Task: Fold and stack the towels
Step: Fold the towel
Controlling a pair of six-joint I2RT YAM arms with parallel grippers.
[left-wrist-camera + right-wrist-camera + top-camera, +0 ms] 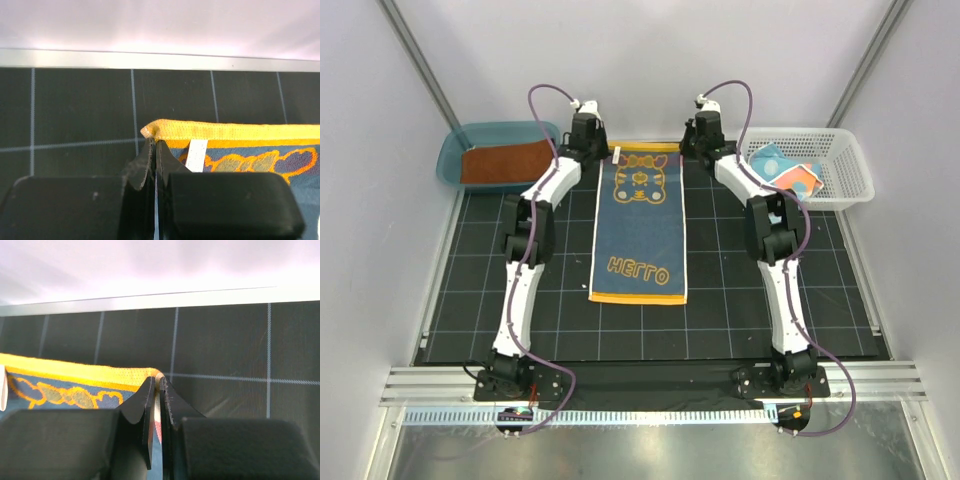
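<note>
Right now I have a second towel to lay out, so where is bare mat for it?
Bare mat: the band between the navy towel and the arm bases, plus narrow strips beside it. Crowded far edge: left gripper and right gripper pinch its corners, tub and basket flanking.

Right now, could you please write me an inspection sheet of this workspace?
Surface: black gridded mat, flat.
Job's things: navy towel spread mid-mat, its far edge held up by both grippers; rust-brown towel in teal tub; teal spotted towel in white basket.
Clutter: nothing seen.
Grippers: left gripper shut on the navy towel's far left corner; right gripper shut on its far right corner.
Cables: purple cables loop along both arms.
Surroundings: white walls, aluminium rail in front.
</note>
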